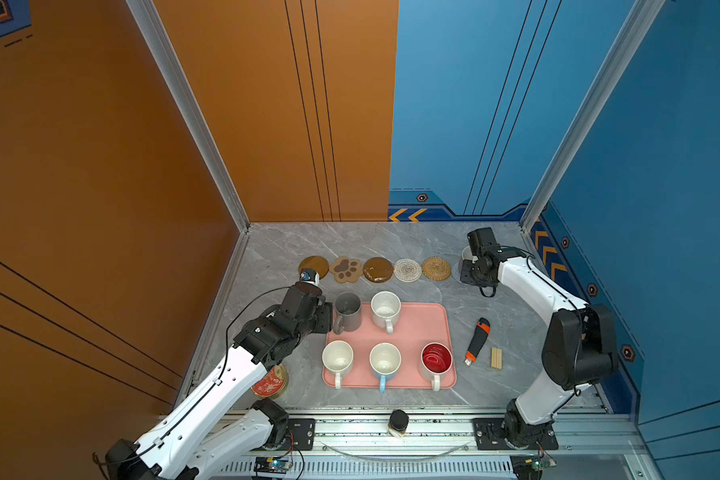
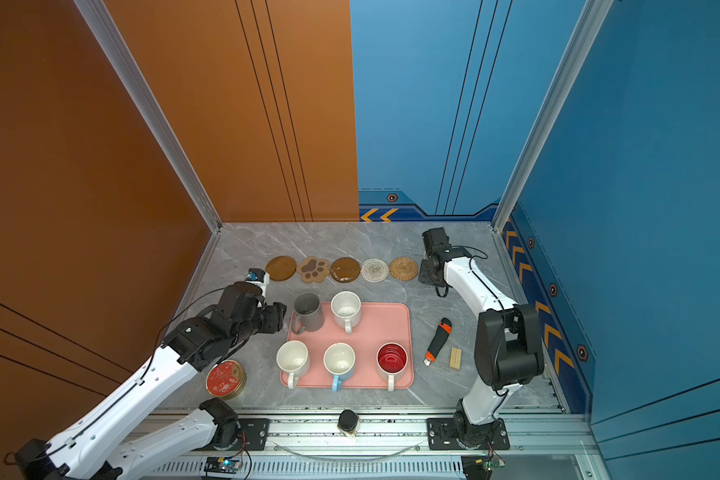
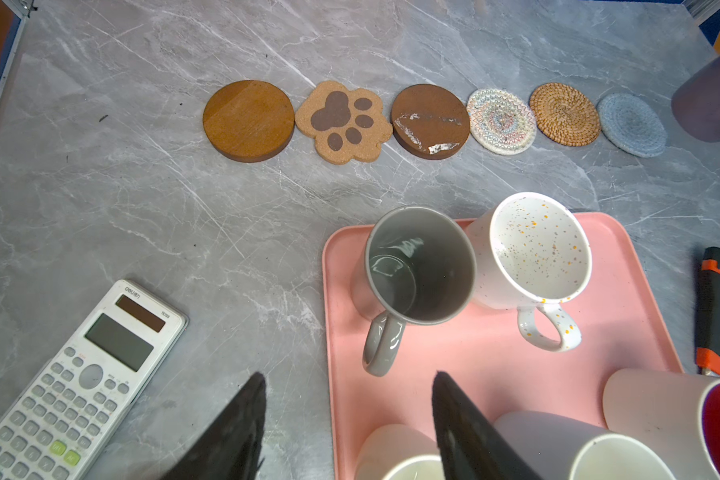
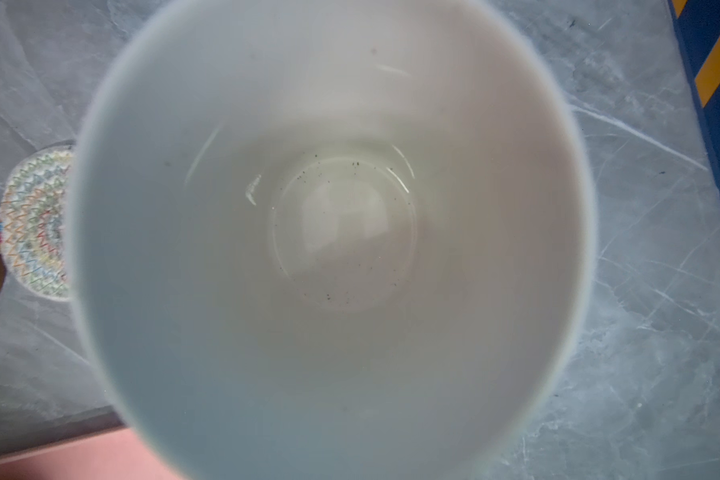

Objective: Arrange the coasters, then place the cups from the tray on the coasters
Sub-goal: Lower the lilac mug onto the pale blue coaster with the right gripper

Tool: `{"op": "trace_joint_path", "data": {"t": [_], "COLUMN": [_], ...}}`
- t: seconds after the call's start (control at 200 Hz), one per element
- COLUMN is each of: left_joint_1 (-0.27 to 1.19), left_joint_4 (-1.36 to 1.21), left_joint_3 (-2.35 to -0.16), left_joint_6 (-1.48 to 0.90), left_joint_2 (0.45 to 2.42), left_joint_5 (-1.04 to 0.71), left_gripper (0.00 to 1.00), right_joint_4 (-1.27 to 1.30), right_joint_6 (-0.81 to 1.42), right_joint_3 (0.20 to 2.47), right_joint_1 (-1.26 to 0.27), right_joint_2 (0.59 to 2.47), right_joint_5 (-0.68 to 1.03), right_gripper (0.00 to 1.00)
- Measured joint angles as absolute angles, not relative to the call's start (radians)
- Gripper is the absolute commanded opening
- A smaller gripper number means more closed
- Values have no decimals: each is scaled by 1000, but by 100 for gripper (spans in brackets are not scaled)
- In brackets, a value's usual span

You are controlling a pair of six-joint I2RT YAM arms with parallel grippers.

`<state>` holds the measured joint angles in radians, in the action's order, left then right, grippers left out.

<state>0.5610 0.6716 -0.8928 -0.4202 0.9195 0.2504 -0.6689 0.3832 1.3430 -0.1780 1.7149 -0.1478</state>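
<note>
Left gripper, jaws apart, points at the grey cup; outstretched right gripper clamps the lavender cup.

The grey marbled tabletop carries a row of coasters toward its far edge, close side by side: a brown disc, a paw-shaped coaster, a second brown disc, a white woven round, a tan rattan round and a grey-blue woven round. Nearer the front lies the pink tray, with an orange-and-black utility knife and a small wooden block to its right and a red-topped tin toward the front left. A white calculator lies on the bare stone near the tray.
</note>
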Motion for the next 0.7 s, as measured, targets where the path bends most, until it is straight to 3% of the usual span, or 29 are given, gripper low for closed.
{"op": "trace_joint_path", "data": {"t": [0.391,0.701], "left_joint_1": [561,561], "left_joint_4": [675,678], "left_joint_3": [-911,-911], "left_joint_6": [-439,-447], "left_joint_2": [928,934], "left_joint_5": [250,250], "left_gripper": [64,63], "right_joint_4": [-634,-596], "right_joint_6": [354,354], "right_joint_3": [1439,1439], "right_joint_1": [-144,-144], "right_joint_2": [1892,1910], "right_joint_5": [-133,-162], "right_gripper": [0,0]}}
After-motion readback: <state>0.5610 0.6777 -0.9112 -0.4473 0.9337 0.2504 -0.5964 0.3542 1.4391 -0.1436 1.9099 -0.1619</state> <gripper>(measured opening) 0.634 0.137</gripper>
